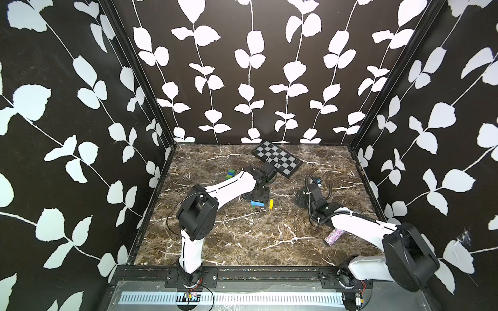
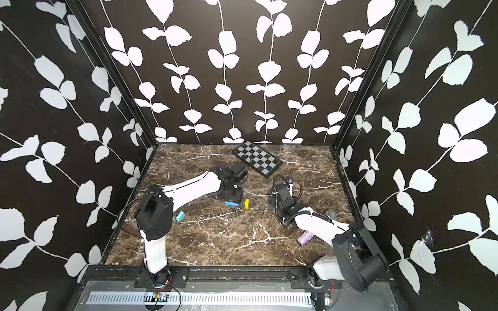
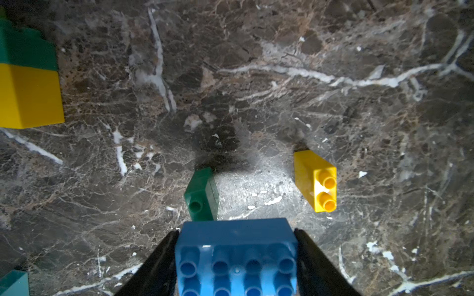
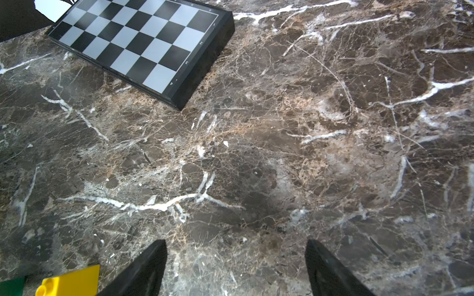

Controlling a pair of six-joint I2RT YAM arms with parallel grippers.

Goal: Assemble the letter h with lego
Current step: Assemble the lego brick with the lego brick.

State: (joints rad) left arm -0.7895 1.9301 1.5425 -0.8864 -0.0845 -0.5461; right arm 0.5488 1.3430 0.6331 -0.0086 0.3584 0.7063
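Observation:
My left gripper [image 3: 237, 230] is shut on a blue eight-stud lego brick [image 3: 237, 256], one jaw against each short side; the same brick [image 1: 258, 202] shows in both top views mid-table. A dark green brick [image 3: 202, 194] pokes out from under its far edge. A small yellow two-stud brick [image 3: 316, 180] stands upright a little to the right. A joined yellow and dark green piece [image 3: 28, 94] sits further off. A blue, green and lime stack [image 1: 230, 174] lies behind the left arm. My right gripper [image 4: 236, 256] hangs open over bare marble.
A black-and-grey checkered board [image 1: 276, 159] lies at the back centre. A glittery purple cylinder [image 1: 334, 237] lies under the right arm. A pale blue brick [image 2: 180, 216] rests by the left arm's elbow. Patterned walls close in three sides.

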